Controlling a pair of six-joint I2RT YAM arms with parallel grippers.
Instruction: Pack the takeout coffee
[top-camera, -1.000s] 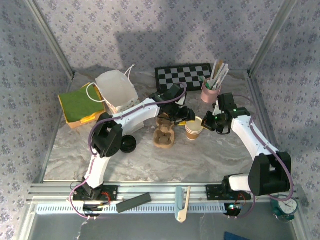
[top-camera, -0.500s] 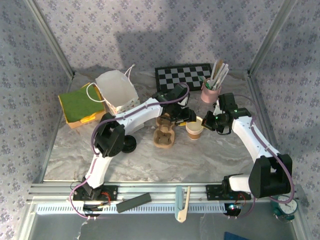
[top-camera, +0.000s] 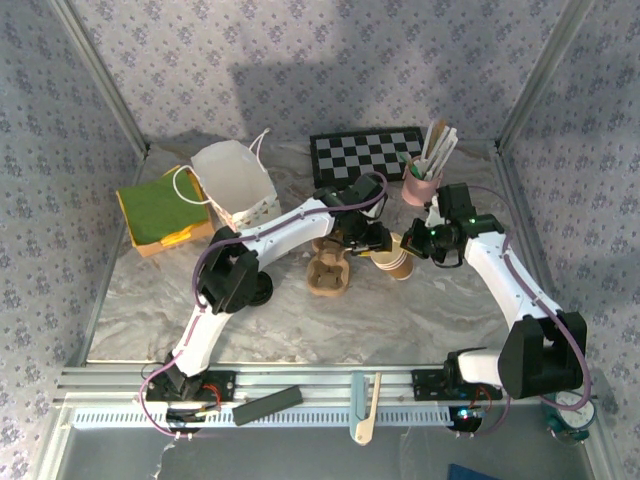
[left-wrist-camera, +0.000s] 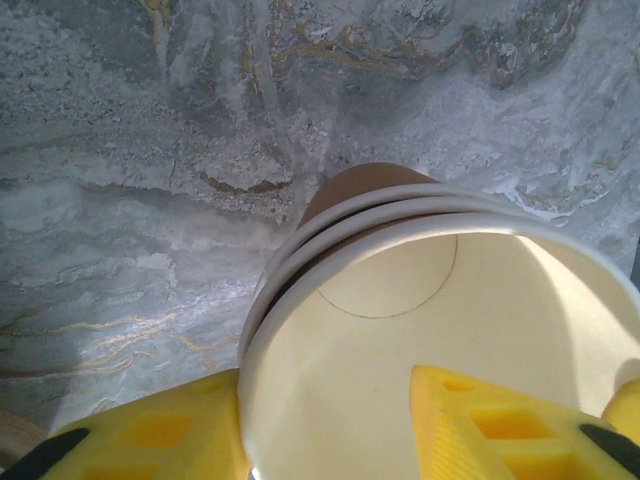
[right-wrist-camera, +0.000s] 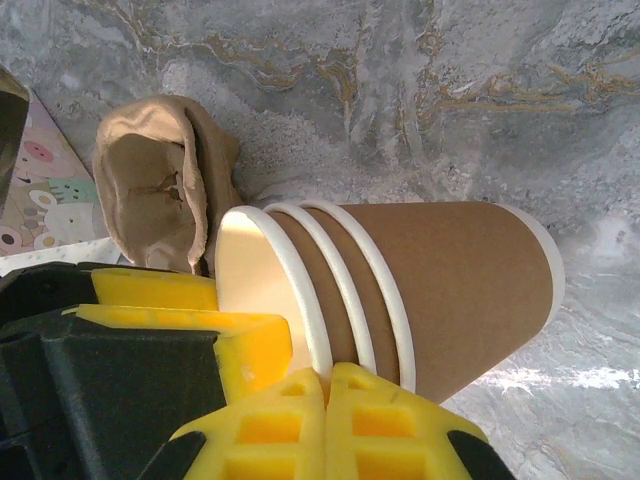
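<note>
Okay, cup: the takeout coffee cup (top-camera: 398, 263) is held just right of the pulp tray (top-camera: 327, 275), tilted, showing three nested white rims and no lid.
Long axis: it is running down and away from the tray, with the mouth facing mostly up, a little toward the tray, and the base pointing down to the far side.
Left gripper: the left gripper (left-wrist-camera: 320, 400) is reaching in from the tray side. Its fingers are standing apart, one inside the mouth and one outside the wall, not pinching yet.
Right gripper: the right gripper (right-wrist-camera: 325, 385) is sitting on the cup's far side from the tray. Its fingers are pressing together at the rim, seemingly holding the stack.
Nearer arm: both are touching the cup, and the left is covering the mouth.
Step (guess): this is looking like pulling the inner cup out along the axis, up and a little toward the tray.
Risk: the whole stack is likely coming along if the right pinch is slipping.
Lid: the black lid (top-camera: 262, 290) is lying left of the tray, well apart from the cup.
</note>
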